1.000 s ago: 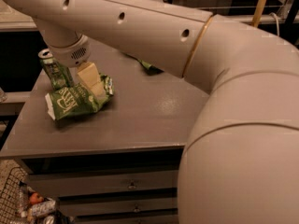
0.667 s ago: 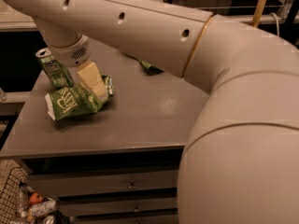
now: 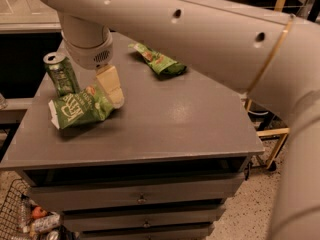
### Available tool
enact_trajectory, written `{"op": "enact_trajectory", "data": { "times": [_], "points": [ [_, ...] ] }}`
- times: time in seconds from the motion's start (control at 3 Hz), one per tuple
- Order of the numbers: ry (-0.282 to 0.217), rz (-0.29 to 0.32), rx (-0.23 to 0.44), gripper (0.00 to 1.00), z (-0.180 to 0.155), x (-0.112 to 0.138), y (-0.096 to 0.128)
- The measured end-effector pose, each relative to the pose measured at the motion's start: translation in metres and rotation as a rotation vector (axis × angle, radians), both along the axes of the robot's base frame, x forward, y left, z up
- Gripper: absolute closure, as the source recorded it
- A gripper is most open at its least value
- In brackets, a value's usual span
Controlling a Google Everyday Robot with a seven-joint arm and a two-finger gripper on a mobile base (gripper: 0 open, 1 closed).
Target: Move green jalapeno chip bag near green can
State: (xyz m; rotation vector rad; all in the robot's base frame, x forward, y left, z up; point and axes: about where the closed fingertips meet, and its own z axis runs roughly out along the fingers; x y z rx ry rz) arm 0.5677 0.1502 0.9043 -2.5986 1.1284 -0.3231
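The green jalapeno chip bag (image 3: 80, 107), flat with white block lettering, lies on the grey table top (image 3: 170, 124) at the left. The green can (image 3: 61, 74) with a silver top stands upright just behind the bag's left part, touching or almost touching it. My gripper (image 3: 113, 95) hangs from the white wrist over the bag's right end, right of the can. Its cream tip is at the bag's upper right edge.
A smaller bunched green bag (image 3: 161, 62) lies at the back middle of the table. My large white arm crosses the top and right of the view. Drawers sit below the table front. A wire basket (image 3: 20, 219) with items stands on the floor at lower left.
The arm has lifted and shifted a little to the right, uncovering the smaller bag at the back. The chip bag and the can have stayed in place.
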Motion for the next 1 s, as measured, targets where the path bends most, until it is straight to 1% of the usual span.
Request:
{"op": "enact_trajectory", "data": {
  "times": [0.33,0.67,1.0],
  "points": [
    [-0.038,-0.014,0.075,0.00,0.008,-0.004,-0.027],
    [-0.035,-0.088,0.146,0.00,0.002,-0.005,-0.071],
    [-0.001,-0.182,0.208,0.00,-0.014,0.000,-0.116]
  ]
}}
